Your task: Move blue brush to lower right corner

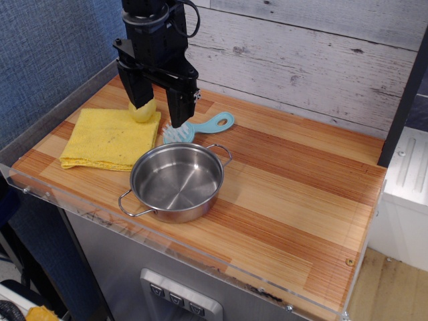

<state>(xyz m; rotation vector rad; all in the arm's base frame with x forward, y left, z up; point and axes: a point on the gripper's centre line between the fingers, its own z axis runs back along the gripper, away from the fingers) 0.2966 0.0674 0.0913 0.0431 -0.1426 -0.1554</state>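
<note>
Directly below the right finger of the black two-fingered robot gripper [160,114] lay the small light-blue plastic brush [198,128], and that was the relation on which any pick depended. Its round bristled head sat at the near-left end, just beyond the far rim of the shiny round steel pot with two wire handles [177,181], and its flat handle ran away to the far right, ending in an oval hole. So the long axis ran diagonally, from near left to far right, and the head was the part nearest the tool.

The gripper hung upright from the far left of the scene, fingers pointing straight down and set well apart. The right finger stood over or against the brush head; whether it touched could not be told. The left finger stood at a small pale-yellow rounded object [142,110] resting on the far right edge of the folded yellow cloth [110,138]. Nothing was clamped between the fingers.

By my judgement the opening straddled the gap between cloth and brush rather than the brush itself, so a small shift to the right seemed needed before closing. The lower right corner of the striped wooden tabletop [338,277], with its clear plastic edging and a small screw, lay well apart, across the board and past the pot.
</note>
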